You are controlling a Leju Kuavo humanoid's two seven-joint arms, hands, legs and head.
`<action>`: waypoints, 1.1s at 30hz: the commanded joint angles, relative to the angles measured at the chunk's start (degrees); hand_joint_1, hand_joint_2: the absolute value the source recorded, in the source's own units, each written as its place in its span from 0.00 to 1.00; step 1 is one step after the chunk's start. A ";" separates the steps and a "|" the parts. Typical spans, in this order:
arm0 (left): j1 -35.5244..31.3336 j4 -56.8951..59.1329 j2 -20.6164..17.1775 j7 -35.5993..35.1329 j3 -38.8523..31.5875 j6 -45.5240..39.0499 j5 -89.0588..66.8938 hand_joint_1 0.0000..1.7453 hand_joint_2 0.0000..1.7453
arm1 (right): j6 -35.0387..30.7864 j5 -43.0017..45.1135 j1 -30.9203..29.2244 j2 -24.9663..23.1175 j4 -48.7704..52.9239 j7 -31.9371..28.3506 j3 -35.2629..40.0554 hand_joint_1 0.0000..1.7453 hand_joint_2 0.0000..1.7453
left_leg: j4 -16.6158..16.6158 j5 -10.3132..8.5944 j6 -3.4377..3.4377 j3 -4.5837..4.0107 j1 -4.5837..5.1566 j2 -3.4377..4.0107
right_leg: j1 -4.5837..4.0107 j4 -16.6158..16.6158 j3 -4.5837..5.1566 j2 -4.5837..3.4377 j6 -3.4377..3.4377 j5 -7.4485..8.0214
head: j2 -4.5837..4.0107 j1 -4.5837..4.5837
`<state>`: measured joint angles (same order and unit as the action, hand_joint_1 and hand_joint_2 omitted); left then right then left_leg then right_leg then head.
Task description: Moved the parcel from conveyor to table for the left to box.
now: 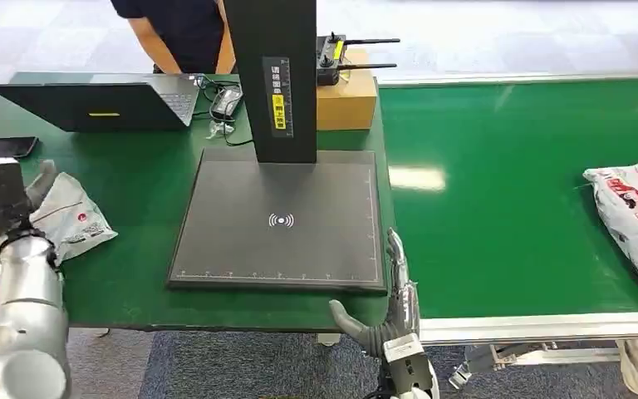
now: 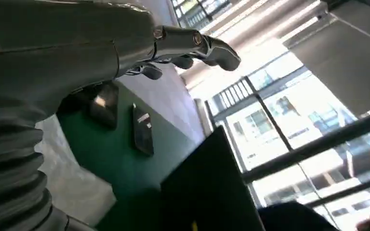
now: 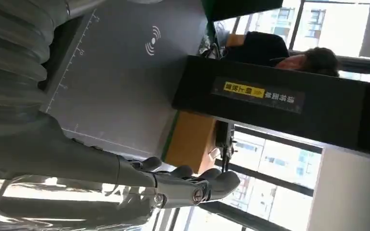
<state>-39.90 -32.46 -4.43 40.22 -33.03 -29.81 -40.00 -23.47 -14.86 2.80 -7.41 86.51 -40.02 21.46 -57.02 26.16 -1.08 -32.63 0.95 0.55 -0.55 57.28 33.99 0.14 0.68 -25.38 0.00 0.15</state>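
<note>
A white parcel [image 1: 635, 218] is seen lying on the green conveyor [image 1: 507, 224] at the far right, well apart from the right hand [image 1: 392, 303], whose fingers are held straight and together, grasping nothing. Another white parcel [image 1: 71, 218] rests on the table [image 1: 145, 183] at the left (beside the left hand [image 1: 8, 195], fingers extended, empty). The dark scanner plate [image 1: 282, 220] lies bare, so the conveyor parcel is judged left to carry.

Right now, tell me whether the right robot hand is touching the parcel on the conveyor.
Apart. The head view shows the right robot hand at the conveyor's near edge, green belt separating it from the parcel.
</note>
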 commanded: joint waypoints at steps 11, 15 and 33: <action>25.08 -28.91 3.40 -0.22 56.02 -1.17 23.83 0.00 1.00 | 1.23 -1.55 0.89 0.74 -2.23 0.02 -4.43 0.00 1.00 | 0.07 0.13 0.06 0.15 0.00 -0.09 | 0.03 -0.15 -0.18 0.04 -0.12 -0.06 | 0.00 0.02; 26.51 -29.16 5.09 -0.22 57.16 -1.42 24.51 0.00 1.00 | 1.59 -2.10 -1.10 1.09 -4.10 0.02 -4.55 0.00 1.00 | 0.18 0.10 0.11 0.30 -0.01 -0.20 | 0.03 -0.25 -0.34 0.13 -0.16 -0.07 | 0.00 0.07; 26.88 -31.83 6.36 -0.22 52.62 0.94 23.05 0.00 1.00 | 8.15 -2.59 -18.22 2.47 -18.09 0.92 -10.84 0.00 1.00 | 0.12 0.09 0.12 0.27 -0.05 0.00 | 0.00 -0.23 -0.28 -0.07 -0.16 0.04 | 0.00 0.04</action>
<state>-13.19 -63.56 1.68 40.28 21.53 -28.98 -16.96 -16.52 -18.42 -7.18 -6.67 79.31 -39.47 13.24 -57.02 26.26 -1.13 -32.59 0.97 0.57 -0.53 57.21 33.95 0.11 0.64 -25.37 0.00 0.20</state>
